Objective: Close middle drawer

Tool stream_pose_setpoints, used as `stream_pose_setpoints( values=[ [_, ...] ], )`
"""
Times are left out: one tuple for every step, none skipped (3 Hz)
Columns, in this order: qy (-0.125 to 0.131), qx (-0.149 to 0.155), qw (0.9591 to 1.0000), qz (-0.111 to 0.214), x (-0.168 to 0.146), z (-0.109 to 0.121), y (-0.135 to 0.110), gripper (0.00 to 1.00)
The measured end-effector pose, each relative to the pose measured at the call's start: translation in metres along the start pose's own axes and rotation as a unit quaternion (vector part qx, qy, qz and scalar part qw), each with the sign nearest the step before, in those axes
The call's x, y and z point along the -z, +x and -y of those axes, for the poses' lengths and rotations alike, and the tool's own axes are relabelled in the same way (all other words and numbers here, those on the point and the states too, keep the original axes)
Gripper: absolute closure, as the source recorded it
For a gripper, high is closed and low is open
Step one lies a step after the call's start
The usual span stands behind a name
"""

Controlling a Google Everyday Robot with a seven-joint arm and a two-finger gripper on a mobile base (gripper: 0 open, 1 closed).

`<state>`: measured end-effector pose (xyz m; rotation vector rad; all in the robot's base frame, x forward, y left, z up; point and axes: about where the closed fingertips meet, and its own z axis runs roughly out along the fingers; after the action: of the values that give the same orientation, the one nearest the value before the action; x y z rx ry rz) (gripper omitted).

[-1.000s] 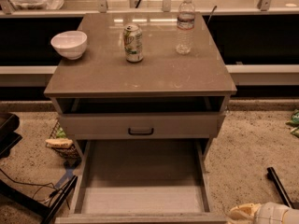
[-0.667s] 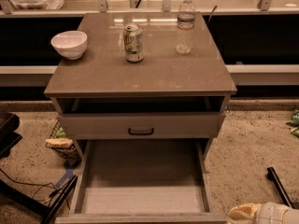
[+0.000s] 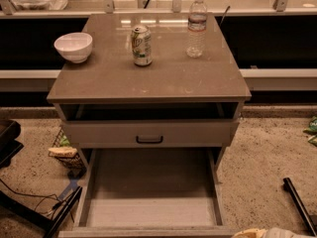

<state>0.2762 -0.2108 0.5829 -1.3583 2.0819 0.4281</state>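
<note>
the counter (image 3: pixel 168 81) on top of the grey-beige cabinet fills the middle of the camera view. below it the middle drawer (image 3: pixel 148 192) stands pulled far out toward the bottom edge, well clear of the upper drawer (image 3: pixel 148 132), which sits nearly shut with its dark pull showing. the gripper (image 3: pixel 255 232) is a pale shape at the lower right corner, just beside the middle drawer's front right end; it is shut, but whether it has hold of anything thin cannot be told.

the main risk, as i judge it, is a push landing off-centre at that right end, which could skew the long drawer on its runners and jam it partway. contact too high could slide over the thin front lip into the tray. a hard shove could jolt the cabinet and tip the water bottle (image 3: pixel 197 26) or the soda can (image 3: pixel 141 45); the white bowl (image 3: pixel 73 46) looks steadier.

the middle drawer is wide and shallow, with a bare flat floor, thin side walls, and its own pull out of sight
</note>
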Motion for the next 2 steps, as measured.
stream_pose_setpoints(
  values=[
    [-0.027,-0.016,0.9988,0.037,-0.030,-0.021,0.019,1.00],
    [-0.051,-0.027,0.9960,0.069,-0.061,-0.037,0.035,1.00]
  ],
)
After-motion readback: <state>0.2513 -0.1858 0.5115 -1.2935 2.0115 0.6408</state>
